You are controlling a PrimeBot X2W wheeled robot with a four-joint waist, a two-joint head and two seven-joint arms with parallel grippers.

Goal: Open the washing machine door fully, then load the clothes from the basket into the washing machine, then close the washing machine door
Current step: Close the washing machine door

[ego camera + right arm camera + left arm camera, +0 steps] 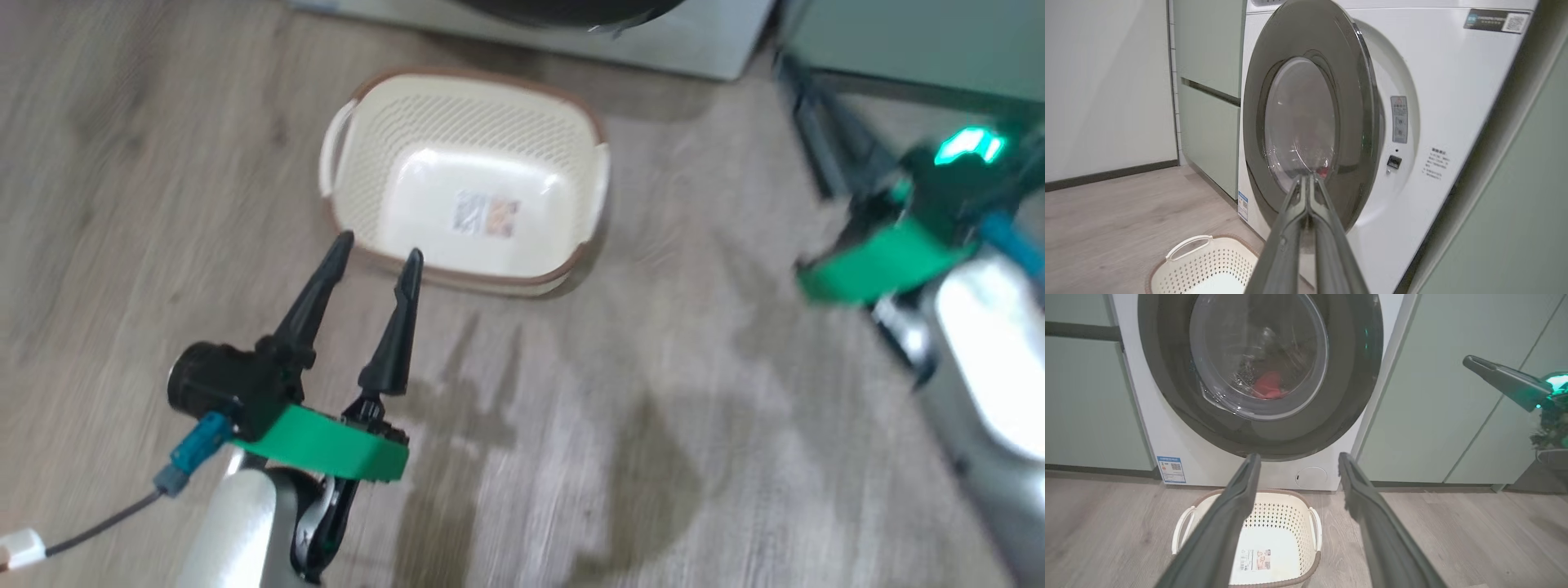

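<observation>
The washing machine point(1453, 102) stands ahead, its door point(1310, 61) ajar with the right edge off the white front. Behind the glass the red clothes point(1267, 386) lie in the drum. The basket point(359, 163) sits on the floor before the machine, holding nothing but its label. My right gripper point(1308, 177) is shut with nothing between its fingers, and its tips point at the lower part of the door; whether they touch it I cannot tell. My left gripper point(377, 249) is open and empty, hanging above the basket's near rim.
Pale green cabinets point(1433, 416) flank the machine on both sides. Wood floor point(653, 408) spreads around the basket. A round white flap point(1311, 477) and a blue sticker point(1171, 469) mark the machine's lower front. My right arm point(882, 261) is blurred at the right.
</observation>
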